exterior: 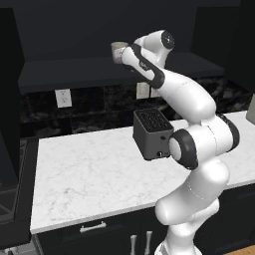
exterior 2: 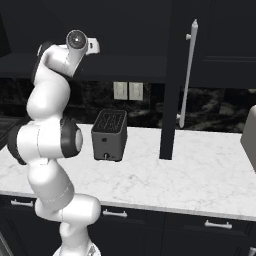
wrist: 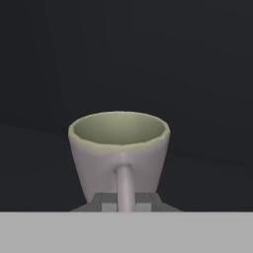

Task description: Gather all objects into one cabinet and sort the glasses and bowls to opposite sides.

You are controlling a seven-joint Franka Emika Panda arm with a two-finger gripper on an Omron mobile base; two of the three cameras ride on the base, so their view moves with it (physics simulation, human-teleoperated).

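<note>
A pale beige-grey mug [wrist: 118,148] stands upright inside the black wall cabinet [exterior: 74,72], its handle turned toward the hand. My gripper [wrist: 124,201] is shut on that handle, a fingertip [wrist: 103,200] pressed against each side. From the left base view the mug [exterior: 118,51] peeks out beside the wrist over the dark inner shelf. The cabinet's tall door [exterior 2: 170,85] is swung open, its long silver bar handle [exterior 2: 189,70] facing right. The orange mug, blue bowl and black bowl are out of view.
A black toaster [exterior: 152,133] [exterior 2: 110,134] sits on the white marble counter [exterior: 84,174] below the arm. Wall outlets [exterior 2: 127,91] are on the dark backsplash. Black drawers with short silver pulls [exterior 2: 116,213] run under the counter. A pale appliance edge [exterior 2: 249,135] is at far right.
</note>
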